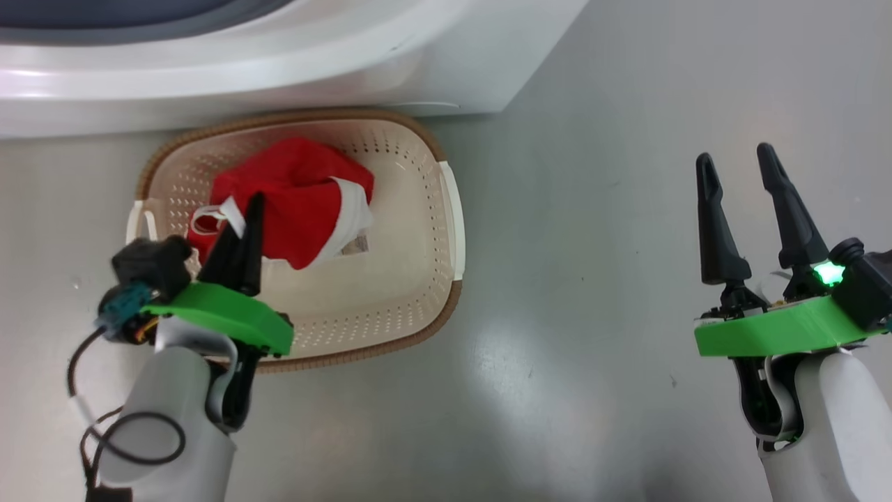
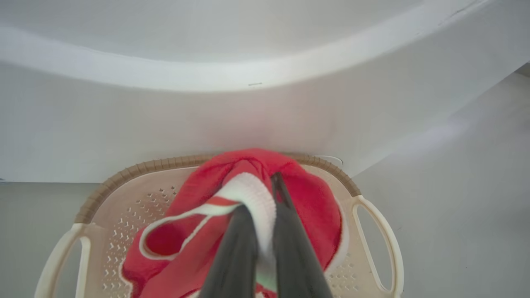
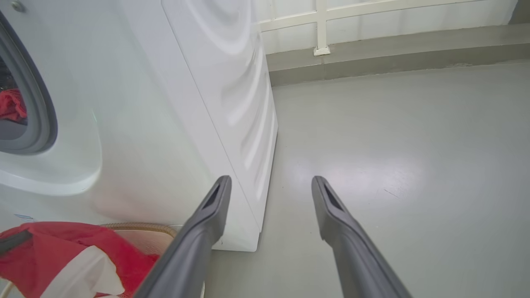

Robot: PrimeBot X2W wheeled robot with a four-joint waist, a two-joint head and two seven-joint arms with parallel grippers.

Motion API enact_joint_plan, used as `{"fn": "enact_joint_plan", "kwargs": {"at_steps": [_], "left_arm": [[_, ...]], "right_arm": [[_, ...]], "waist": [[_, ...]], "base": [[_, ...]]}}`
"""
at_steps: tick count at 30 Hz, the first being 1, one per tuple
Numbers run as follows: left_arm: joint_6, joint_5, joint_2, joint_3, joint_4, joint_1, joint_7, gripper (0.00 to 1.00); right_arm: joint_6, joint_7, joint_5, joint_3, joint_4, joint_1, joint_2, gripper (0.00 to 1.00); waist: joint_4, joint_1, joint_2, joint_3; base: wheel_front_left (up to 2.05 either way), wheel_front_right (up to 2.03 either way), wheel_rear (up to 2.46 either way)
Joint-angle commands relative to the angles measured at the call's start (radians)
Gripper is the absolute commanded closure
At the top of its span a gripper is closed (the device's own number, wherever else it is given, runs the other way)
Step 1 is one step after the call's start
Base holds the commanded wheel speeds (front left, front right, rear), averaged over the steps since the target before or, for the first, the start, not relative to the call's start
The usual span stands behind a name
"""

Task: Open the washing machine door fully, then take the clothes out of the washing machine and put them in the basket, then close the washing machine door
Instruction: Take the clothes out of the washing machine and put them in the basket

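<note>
The cream basket (image 1: 380, 293) with a brown rim stands on the floor against the white washing machine (image 1: 279, 70). My left gripper (image 1: 252, 209) is over the basket's left side, shut on the clothes (image 1: 293, 202), a red garment with white trim bunched over the basket. In the left wrist view the white trim passes between the fingers of the left gripper (image 2: 261, 192), with the clothes (image 2: 308, 198) above the basket (image 2: 124, 171). My right gripper (image 1: 734, 157) stands open and empty over bare floor to the right. The washing machine door is out of view.
The right gripper (image 3: 270, 180) points past the washing machine (image 3: 165, 103) corner. Its drum opening, with a grey gasket (image 3: 41, 124), holds more red fabric (image 3: 10, 103). Grey floor (image 3: 393, 145) stretches right toward a wall base (image 3: 372, 62).
</note>
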Motion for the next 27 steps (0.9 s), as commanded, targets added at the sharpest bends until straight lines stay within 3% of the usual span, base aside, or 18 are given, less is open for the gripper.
{"fn": "enact_joint_plan", "kwargs": {"at_steps": [1, 15, 22, 23, 27], "left_arm": [[0.001, -0.005, 0.037, 0.013, -0.003, -0.004, -0.004, 1.00], [0.001, -0.035, 0.066, -0.091, 0.249, -0.136, -0.004, 1.00], [0.001, -0.046, 0.071, -0.097, 0.297, -0.170, -0.004, 1.00], [0.001, -0.048, 0.071, -0.095, 0.298, -0.172, -0.004, 0.90], [0.001, -0.051, 0.071, -0.084, 0.294, -0.176, -0.004, 0.26]], "right_arm": [[0.007, -0.006, 0.002, 0.022, -0.025, 0.005, 0.002, 0.00], [0.007, -0.006, 0.000, 0.032, -0.038, -0.020, 0.003, 0.00], [0.007, -0.006, -0.004, 0.030, -0.040, -0.021, 0.003, 0.00], [0.007, -0.006, -0.004, 0.031, -0.039, -0.021, 0.003, 0.00], [0.007, -0.006, -0.003, 0.031, -0.039, -0.021, 0.003, 0.00]], "waist": [[-0.007, 0.0000, -0.0001, 0.020], [-0.030, 0.0000, -0.0001, 0.101], [-0.035, 0.0000, -0.0001, 0.106], [-0.036, 0.0000, -0.0001, 0.105], [-0.035, 0.0000, -0.0001, 0.102]], "base": [[0.00, 0.00, 0.00], [0.00, 0.00, 0.00], [0.00, 0.00, 0.00], [0.00, 0.00, 0.00], [0.00, 0.00, 0.00]]}}
